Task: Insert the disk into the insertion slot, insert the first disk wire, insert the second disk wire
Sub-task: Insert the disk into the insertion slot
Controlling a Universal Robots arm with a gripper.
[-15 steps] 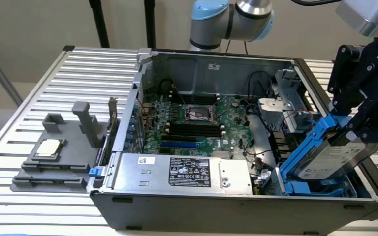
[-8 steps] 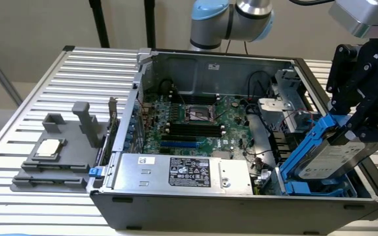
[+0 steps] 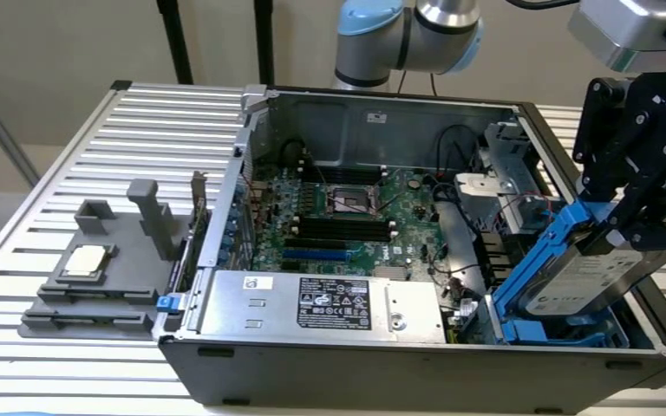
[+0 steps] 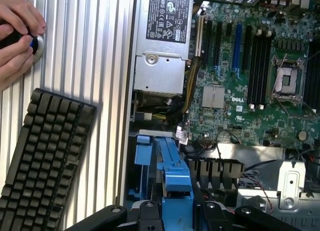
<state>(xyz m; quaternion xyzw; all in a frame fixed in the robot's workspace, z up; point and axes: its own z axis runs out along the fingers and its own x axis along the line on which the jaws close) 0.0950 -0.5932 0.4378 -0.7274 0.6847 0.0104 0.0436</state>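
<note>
Right now gripper is clamping the disk by its upper end, jaws part-closed on its blue frame. Disk is hanging tilted, lower end at the insertion slot on the exterior view's right of the PC case. Risk: tilt jamming it on slot edge, or snagging cables.

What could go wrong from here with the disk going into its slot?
The disk sits tilted in the gripper, its lower end at the insertion slot; it may jam going in. Loose wires beside the bay could get pinched. A hand on the table might cross the arm's path.
</note>
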